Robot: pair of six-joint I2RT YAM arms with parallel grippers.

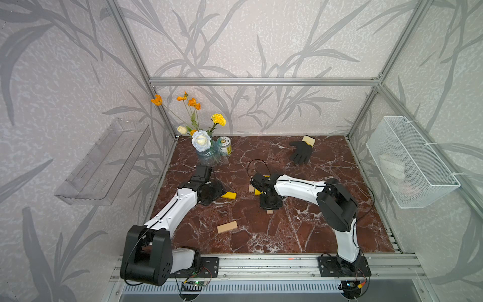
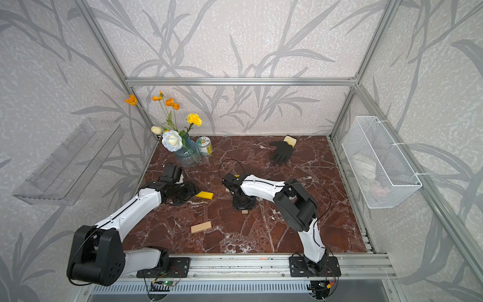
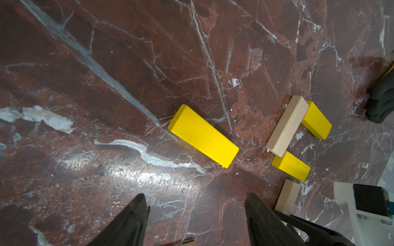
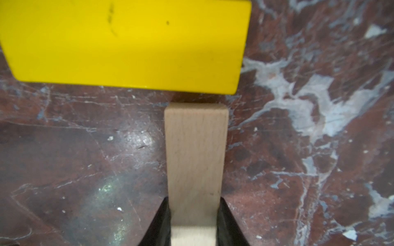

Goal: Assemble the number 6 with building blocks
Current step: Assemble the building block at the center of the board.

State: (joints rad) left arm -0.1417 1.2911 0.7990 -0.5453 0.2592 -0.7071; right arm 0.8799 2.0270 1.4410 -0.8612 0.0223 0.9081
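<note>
Red-brown marble veined with white forms the bench [image 1: 313, 230], closed in by leaf-patterned walls. On the left wall hangs a clear plastic shelf [image 1: 104, 162]. In the far left corner of the bench stand a glass vase [image 1: 209, 157] of artificial flowers and, just right of it, a small printed can [image 1: 224, 146]. The left arm [image 1: 183, 201] comes in from the near left; its jaws are spread wide with nothing between them, just left of a lone yellow bar [image 3: 203, 136] lying flat. Nearer the front edge, well apart from the others, lies a spare pale wood bar [image 1: 227, 227]. Right of centre sits the unfinished number 6 [image 1: 257, 192]. A placed pale wood bar [image 3: 286, 125] forms its left side, running near to far. A far yellow bar [image 3: 316, 120] runs right from that bar's far end, and a near yellow bar [image 3: 291, 163] runs right from its near end. The right arm [image 1: 298, 187] bends over this figure. Its jaws are clamped on the sides of a held pale wood bar [image 4: 196, 153], whose free end is just beside the near yellow bar's long edge, close to that bar's right end; whether they touch cannot be told. Farther right and far back, a black glove [image 1: 302, 153] with a pale cuff lies flat. On the right wall hangs a white wire basket [image 1: 413, 162].
</note>
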